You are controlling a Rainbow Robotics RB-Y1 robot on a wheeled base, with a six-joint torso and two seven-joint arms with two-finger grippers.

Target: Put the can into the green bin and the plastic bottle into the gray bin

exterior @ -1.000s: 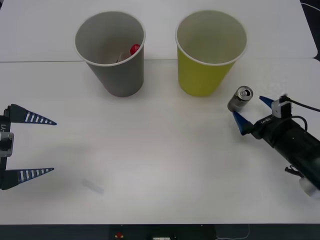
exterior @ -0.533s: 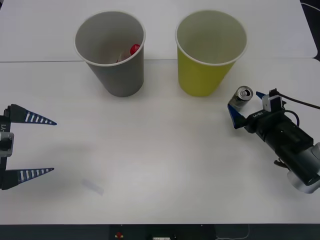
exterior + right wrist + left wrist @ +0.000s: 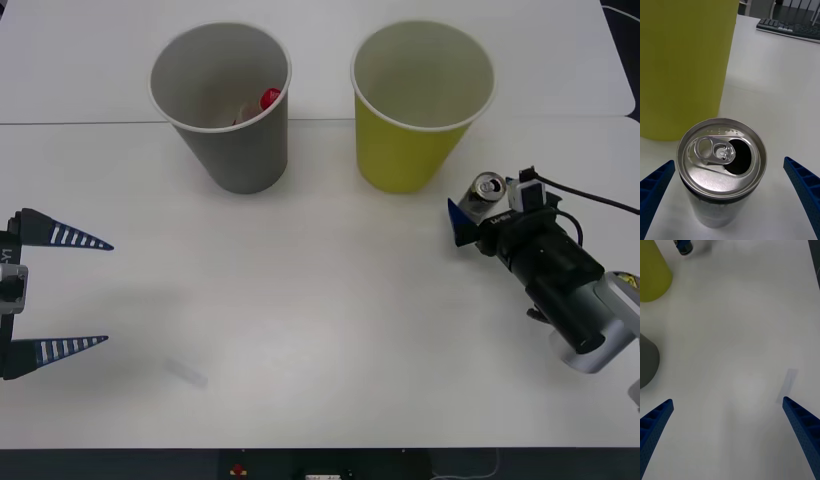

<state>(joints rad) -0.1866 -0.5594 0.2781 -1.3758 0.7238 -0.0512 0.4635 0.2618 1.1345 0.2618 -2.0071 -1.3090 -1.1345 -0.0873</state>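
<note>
Right gripper (image 3: 478,203) was at the can (image 3: 488,190), fingers spread wide on either side of it, not touching per the wrist view, holding nothing. Can stood upright on the table (image 3: 320,320), just right of the green bin (image 3: 420,100), tab top already punched open. Plastic bottle (image 3: 268,99) sat inside the gray bin (image 3: 222,105), red cap visible. Left gripper (image 3: 60,292) hung wide open and empty at the table's left edge. No readable writing on the can; small lettering on the right gripper body was illegible.
</note>
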